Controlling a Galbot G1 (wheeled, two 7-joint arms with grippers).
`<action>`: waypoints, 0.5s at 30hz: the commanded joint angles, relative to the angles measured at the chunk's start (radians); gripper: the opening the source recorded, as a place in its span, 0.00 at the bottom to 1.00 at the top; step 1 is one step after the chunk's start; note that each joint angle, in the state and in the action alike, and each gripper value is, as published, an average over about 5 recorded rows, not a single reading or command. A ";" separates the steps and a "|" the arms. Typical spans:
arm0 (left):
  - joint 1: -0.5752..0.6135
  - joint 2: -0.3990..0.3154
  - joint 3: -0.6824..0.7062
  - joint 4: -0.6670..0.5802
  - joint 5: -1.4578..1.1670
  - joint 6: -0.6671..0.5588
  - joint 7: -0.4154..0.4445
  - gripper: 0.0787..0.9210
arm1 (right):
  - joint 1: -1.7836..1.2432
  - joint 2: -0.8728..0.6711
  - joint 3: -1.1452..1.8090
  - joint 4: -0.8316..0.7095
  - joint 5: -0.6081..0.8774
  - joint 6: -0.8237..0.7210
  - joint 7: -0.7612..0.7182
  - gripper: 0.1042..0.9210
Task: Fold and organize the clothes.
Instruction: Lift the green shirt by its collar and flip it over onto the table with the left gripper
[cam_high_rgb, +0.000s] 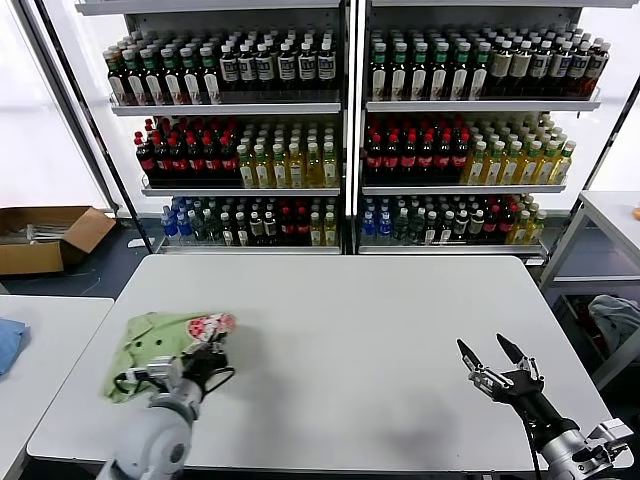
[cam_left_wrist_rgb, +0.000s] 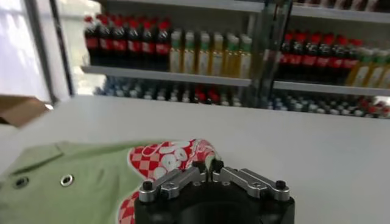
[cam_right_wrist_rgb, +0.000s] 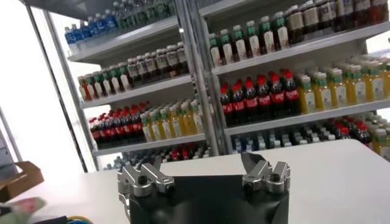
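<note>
Green shirt (cam_high_rgb: 160, 345) lies fairly flat on the counter's (cam_high_rgb: 350, 340) left part. Left pincer (cam_left_wrist_rgb: 210, 173) clamped on its checkered-print fold. Fabric looks light, limp; better taken by hems or collar. Right pincer (cam_high_rgb: 492, 362) hovers wide, empty.

Hidden in the head view behind the left gripper (cam_high_rgb: 207, 352): the near edge of the light green shirt (cam_high_rgb: 160, 345). Cut off by the frame in the left wrist view, its lower part. Too small to read: bottle labels on the shelves (cam_high_rgb: 345, 130). Cropped at the edges: cardboard box (cam_high_rgb: 40, 237), blue cloth (cam_high_rgb: 8, 342).
</note>
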 joint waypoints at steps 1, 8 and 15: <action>-0.171 -0.132 0.270 -0.029 -0.250 0.032 -0.219 0.03 | 0.005 -0.009 -0.037 0.015 -0.028 -0.033 0.027 0.88; -0.171 -0.154 0.274 -0.056 -0.386 0.059 -0.211 0.13 | 0.102 -0.035 -0.177 -0.016 -0.013 -0.090 0.125 0.88; -0.080 -0.077 0.159 -0.167 -0.440 0.076 -0.178 0.36 | 0.277 -0.037 -0.430 -0.107 -0.008 -0.134 0.193 0.88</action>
